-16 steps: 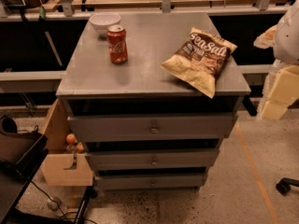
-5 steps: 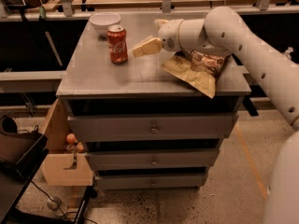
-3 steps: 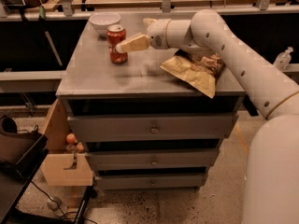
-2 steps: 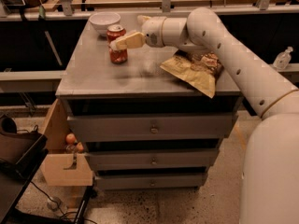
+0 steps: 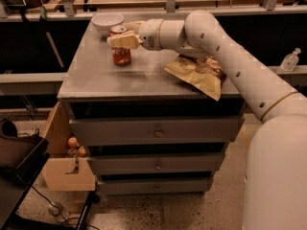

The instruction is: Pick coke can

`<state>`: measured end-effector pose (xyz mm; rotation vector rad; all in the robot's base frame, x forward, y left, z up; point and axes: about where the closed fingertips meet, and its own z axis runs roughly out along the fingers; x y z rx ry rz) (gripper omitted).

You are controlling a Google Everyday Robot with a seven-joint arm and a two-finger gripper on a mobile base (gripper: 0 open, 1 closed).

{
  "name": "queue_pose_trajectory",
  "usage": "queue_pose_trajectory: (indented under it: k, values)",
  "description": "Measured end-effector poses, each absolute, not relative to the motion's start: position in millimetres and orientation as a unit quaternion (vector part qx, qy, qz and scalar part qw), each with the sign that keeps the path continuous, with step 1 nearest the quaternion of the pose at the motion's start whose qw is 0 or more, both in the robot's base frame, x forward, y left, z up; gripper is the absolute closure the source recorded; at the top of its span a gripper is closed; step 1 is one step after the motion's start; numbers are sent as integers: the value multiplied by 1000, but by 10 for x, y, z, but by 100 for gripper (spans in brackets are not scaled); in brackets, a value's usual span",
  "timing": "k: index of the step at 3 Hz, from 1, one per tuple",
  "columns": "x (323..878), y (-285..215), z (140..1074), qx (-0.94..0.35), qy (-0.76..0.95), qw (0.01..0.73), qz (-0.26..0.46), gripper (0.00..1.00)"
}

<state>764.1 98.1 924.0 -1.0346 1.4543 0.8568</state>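
Claw (image 5: 120,34) over coke can (image 5: 121,56) (white bowl (image 5: 107,21) behind).

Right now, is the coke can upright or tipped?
Upright: the coke can stands on its base on the cabinet top, its silver end facing up. The gripper is at its upper half.
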Motion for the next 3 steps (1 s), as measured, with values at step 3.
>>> queue_pose_trajectory:
  k: [3]
  values:
    - [7621, 1074, 9226, -440, 612, 546, 367, 100]
